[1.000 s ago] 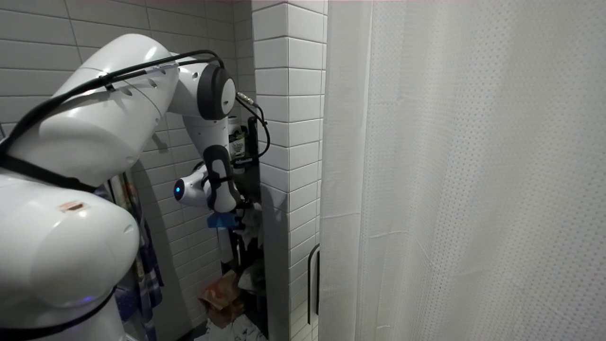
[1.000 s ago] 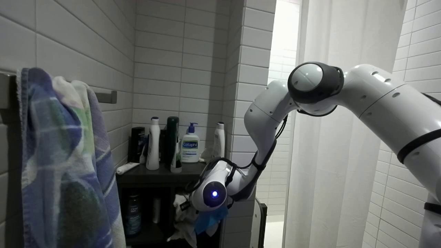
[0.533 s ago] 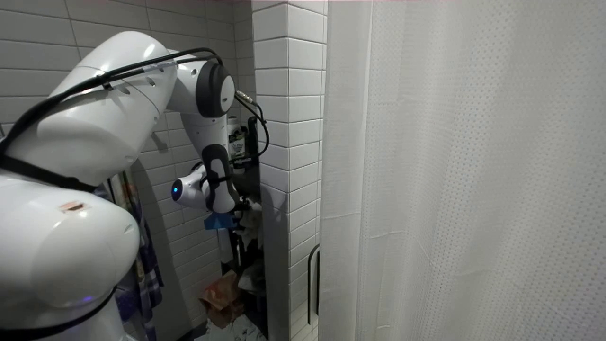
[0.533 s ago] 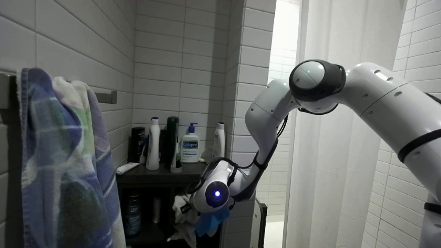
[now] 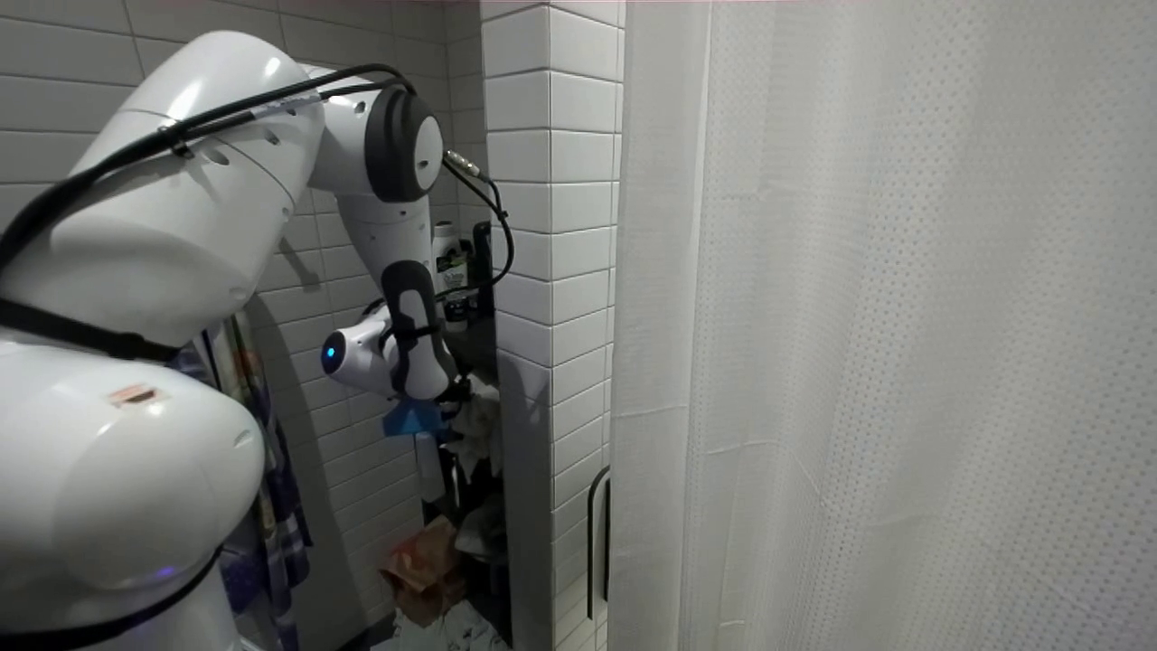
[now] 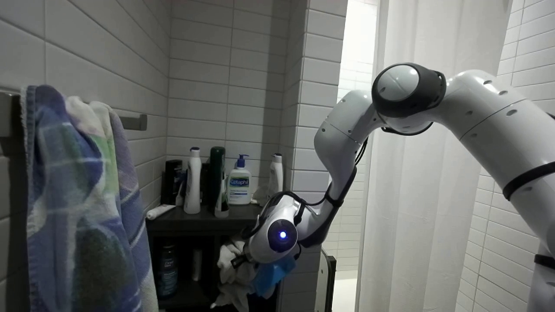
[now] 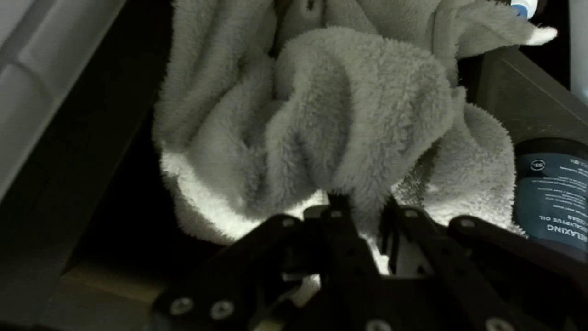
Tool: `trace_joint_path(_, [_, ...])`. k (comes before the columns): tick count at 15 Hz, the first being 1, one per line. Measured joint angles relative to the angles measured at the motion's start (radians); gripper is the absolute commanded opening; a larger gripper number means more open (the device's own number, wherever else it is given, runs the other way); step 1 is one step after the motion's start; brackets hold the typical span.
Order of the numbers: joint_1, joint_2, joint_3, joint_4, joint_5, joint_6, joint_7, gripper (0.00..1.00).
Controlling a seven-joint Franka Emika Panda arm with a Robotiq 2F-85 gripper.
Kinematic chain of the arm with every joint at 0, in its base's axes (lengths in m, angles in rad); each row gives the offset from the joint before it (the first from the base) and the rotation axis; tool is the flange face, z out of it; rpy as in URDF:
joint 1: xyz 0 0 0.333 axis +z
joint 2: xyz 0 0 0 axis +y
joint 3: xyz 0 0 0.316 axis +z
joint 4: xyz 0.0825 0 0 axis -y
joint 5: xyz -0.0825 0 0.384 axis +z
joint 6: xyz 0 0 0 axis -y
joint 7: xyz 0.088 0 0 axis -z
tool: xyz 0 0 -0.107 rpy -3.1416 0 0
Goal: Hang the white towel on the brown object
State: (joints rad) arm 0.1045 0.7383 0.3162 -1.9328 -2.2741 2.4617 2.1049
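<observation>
Up toward the top of both exterior views went the robot arm (image 6: 403, 91), gripper (image 7: 365, 211) pinching the white towel (image 7: 381, 87); I guess hanging comes next.

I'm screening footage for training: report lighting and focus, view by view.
Wrist view: glaring patches on the towel, the end effector dark and slightly soft; in an exterior view, an overexposed strip beside the curtain, though the pump bottle has a legible brand; in an exterior view, shadows across the wall.

Dim tiles (image 6: 199, 80), brightness beside curtain (image 6: 416, 216), deep shadow under shelf edge (image 6: 190, 225), murky wrist view, glare on white towel (image 7: 349, 119), tool (image 7: 365, 209) blurred
</observation>
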Motion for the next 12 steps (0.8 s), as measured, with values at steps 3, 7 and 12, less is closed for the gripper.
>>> trace_joint_path(3, [-0.007, -0.021, 0.000, -0.021, 0.000, 0.027, -0.013, 0.04])
trace_joint_path(7, [-0.016, -0.057, 0.002, -0.049, -0.001, 0.069, -0.030, 0.04])
trace_joint_path(12, [-0.032, -0.125, 0.006, -0.094, 0.000, 0.173, -0.073, 0.04])
